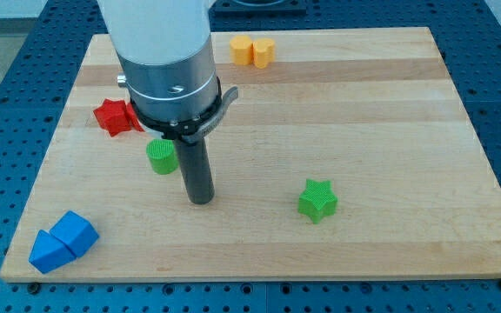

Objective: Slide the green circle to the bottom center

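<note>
One risk: the tool's tip (199, 201), a bare rod grasping nothing, sits just right-below the green circle (161, 156), so a push may drive it leftward off-course.

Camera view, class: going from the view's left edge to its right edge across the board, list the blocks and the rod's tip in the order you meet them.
Blue blocks → red block → green circle → my tip, just right of and below the green circle → yellow-orange blocks → green star.
</note>
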Controlling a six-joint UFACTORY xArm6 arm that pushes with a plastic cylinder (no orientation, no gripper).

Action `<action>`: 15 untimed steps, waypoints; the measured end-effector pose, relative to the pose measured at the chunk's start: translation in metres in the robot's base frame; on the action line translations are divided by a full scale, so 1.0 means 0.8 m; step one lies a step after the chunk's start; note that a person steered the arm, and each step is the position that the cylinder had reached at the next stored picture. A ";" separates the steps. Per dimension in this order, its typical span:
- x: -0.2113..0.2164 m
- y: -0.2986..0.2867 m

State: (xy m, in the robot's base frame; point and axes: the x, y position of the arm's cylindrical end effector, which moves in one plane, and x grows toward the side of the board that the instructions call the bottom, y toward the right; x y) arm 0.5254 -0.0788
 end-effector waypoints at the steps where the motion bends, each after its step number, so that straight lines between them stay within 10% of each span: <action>1: 0.001 -0.001; 8: -0.117 -0.101; 11: 0.037 -0.026; 15: 0.008 0.017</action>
State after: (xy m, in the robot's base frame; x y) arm 0.5315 -0.0655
